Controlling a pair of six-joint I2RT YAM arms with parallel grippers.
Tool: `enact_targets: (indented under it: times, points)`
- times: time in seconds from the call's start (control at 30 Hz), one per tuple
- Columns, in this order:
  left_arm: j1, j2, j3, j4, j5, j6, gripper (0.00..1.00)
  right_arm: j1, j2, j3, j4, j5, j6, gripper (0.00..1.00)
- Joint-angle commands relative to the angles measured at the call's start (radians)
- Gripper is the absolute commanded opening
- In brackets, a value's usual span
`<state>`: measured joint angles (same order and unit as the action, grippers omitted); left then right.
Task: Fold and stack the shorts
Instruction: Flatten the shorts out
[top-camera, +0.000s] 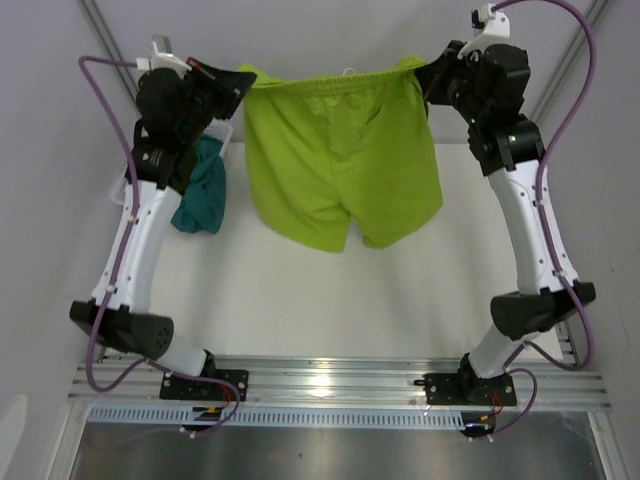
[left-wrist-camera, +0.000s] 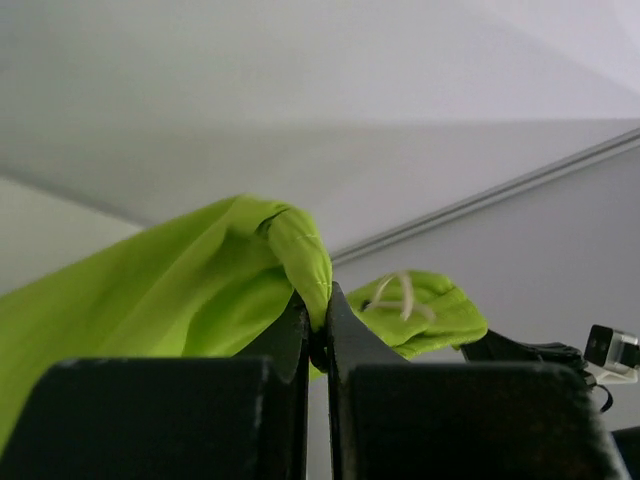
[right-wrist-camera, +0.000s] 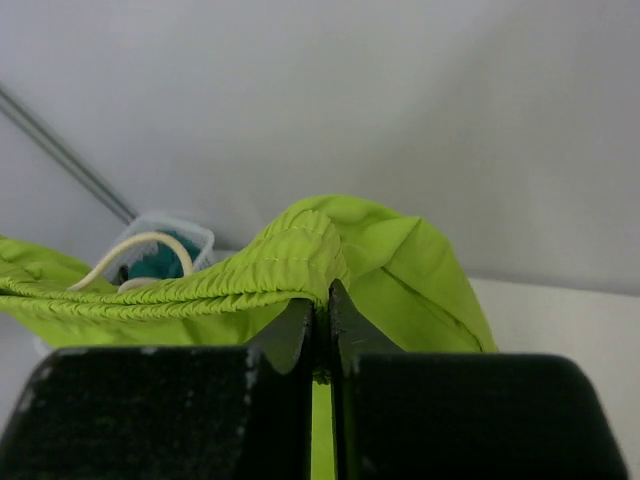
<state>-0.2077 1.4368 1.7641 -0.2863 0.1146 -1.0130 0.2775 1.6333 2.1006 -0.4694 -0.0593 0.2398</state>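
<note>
**Lime shorts held taut at the waistband by both grippers**

The shorts (top-camera: 340, 160) hang spread wide between the two arms, each end of the elastic waistband pinched. The left gripper (left-wrist-camera: 318, 320) is clenched on a rolled fold of thin, smooth fabric. Its black fingers (left-wrist-camera: 290, 345) meet with only cloth between them, and the fold bulges rounded above the tips. The right gripper (right-wrist-camera: 321, 305) is likewise clamped tight, here on the puckered, ribbed band. The band runs off to the left of its fingertips, while smoother cloth drapes to their right. A white drawstring (right-wrist-camera: 130, 250) loops out of the band left of those fingers. Below both pairs of fingers the two legs fall in soft creases to curved, loose hems over the pale table (top-camera: 300, 310). Whether the hems touch it cannot be told. A crumpled teal cloth (top-camera: 203, 195) lies below the left fingers, just beside the shorts' edge.
</note>
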Motion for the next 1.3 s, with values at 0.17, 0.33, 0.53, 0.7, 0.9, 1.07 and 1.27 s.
enact_targets:
  times: [0.17, 0.33, 0.53, 0.7, 0.9, 1.07, 1.27]
  points:
    - [0.050, 0.214, 0.376, 0.151, 0.129, -0.019, 0.00, -0.070, 0.077, 0.178, 0.158, -0.054, 0.065, 0.00]
    - [0.051, 0.033, 0.054, 0.283, 0.163, -0.009, 0.00, -0.090, -0.128, -0.123, 0.195, -0.065, 0.076, 0.00]
    - [0.051, -0.345, -0.696, 0.351, 0.160, 0.002, 0.00, -0.090, -0.452, -0.748, 0.164, -0.109, 0.107, 0.00]
    - [0.051, -0.608, -1.144, 0.310, 0.160, 0.005, 0.00, -0.045, -0.735, -1.164, 0.034, -0.125, 0.168, 0.00]
    - [0.051, -0.903, -1.410, 0.129, 0.164, 0.037, 0.00, 0.147, -0.917, -1.341, -0.217, -0.099, 0.283, 0.00]
    - [0.050, -1.061, -1.463, -0.082, 0.152, 0.096, 0.00, 0.388, -0.954, -1.331, -0.463, 0.015, 0.412, 0.00]
    - [0.045, -1.188, -1.489, -0.232, 0.163, 0.114, 0.01, 0.561, -1.070, -1.346, -0.598, 0.160, 0.509, 0.00]
